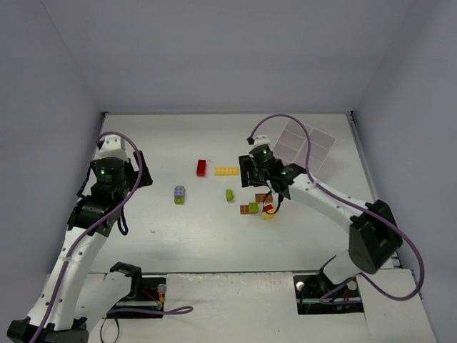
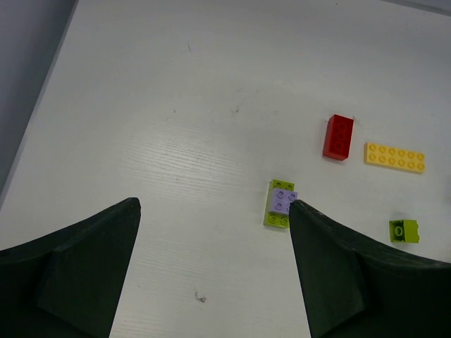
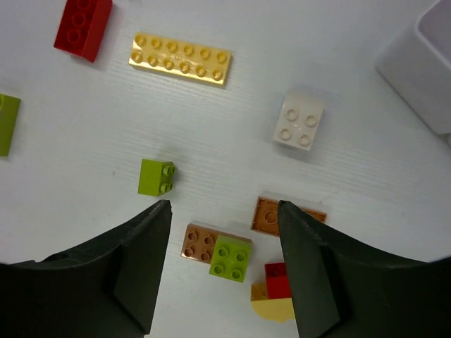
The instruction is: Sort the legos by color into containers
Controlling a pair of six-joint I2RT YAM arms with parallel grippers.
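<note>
jaws spread wide both sides, small studded legos scattered (some stacked)

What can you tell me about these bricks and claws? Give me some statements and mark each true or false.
A lavender brick sits on a lime green brick. True.
The white brick lies inside the tray. False: it lies on the table, outside the tray.
The large red brick lies beside the long yellow plate. True.
The right gripper grips a brick. False: its jaws stand open, holding nothing.
</note>
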